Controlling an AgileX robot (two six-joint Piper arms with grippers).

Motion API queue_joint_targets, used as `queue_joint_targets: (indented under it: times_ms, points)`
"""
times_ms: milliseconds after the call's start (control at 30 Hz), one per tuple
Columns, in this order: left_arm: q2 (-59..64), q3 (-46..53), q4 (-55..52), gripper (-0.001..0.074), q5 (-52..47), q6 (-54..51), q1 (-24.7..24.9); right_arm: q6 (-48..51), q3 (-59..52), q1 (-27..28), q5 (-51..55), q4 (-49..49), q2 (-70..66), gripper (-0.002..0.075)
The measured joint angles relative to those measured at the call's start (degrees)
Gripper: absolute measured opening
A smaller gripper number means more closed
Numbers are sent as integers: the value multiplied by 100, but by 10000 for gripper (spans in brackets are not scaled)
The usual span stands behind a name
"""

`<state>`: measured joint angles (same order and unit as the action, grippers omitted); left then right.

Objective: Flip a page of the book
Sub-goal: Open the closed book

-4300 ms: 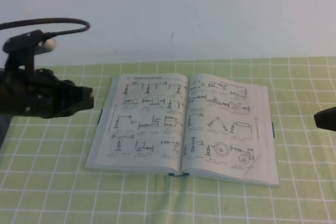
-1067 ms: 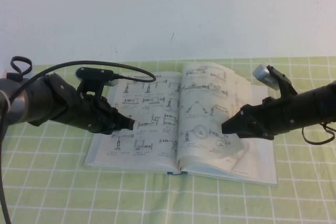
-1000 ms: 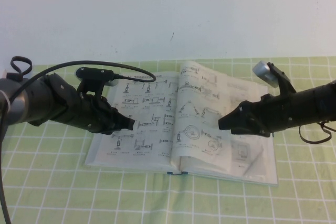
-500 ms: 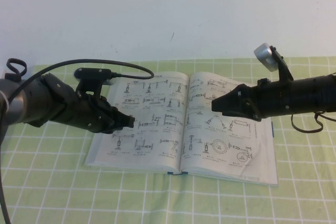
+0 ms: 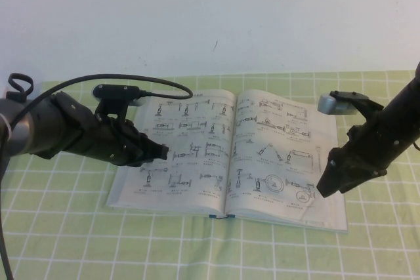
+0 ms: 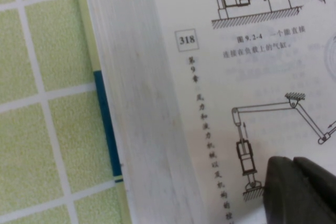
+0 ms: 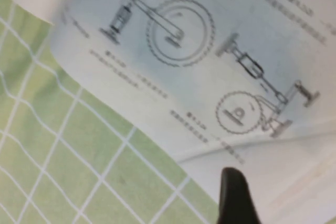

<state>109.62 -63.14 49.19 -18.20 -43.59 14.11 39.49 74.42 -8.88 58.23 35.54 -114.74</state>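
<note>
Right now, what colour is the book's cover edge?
Dark blue cover edge, clearest in the left wrist view, beside the white page block.

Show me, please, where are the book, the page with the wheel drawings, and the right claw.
book [image 5: 176, 155]: high view, on its left open leaf.
page [image 5: 272, 162]: high view, middle of the right-hand leaf.
right claw [image 5: 326, 188]: high view, tip over the page's outer near corner.

The book [image 5: 226, 155] lies open and flat on the green checked cloth [image 5: 65, 240], white pages up, dark blue cover edge showing at its left side. Both open pages carry rows of small black mechanism drawings. The page [image 5: 285, 155] is the right-hand leaf of the book, lying flat, with a wheel drawing near its lower edge and a crease at its lower outer corner.
</note>
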Motion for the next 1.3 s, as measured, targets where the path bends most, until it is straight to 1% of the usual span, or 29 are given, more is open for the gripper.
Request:
queue_joint_targets:
  times_ms: [100,200,533,833,1167,1300]
  points:
    - [4,0,-2,-4,20,3,0,-364,19,22,0,-280,-79,395]
    - [4,0,2,-4,36,3,0,-513,23,44,-87,-295,-251,395]
    - [4,0,2,-4,39,-2,0,-390,42,56,-281,382,-503,394]
    - [4,0,11,-4,39,-29,0,180,42,56,-497,1541,-609,394]
    - [4,0,32,-4,39,-29,0,917,42,56,-734,3214,-609,394]
    - [4,0,163,-4,-21,-29,0,1021,42,56,-795,3467,-614,394]
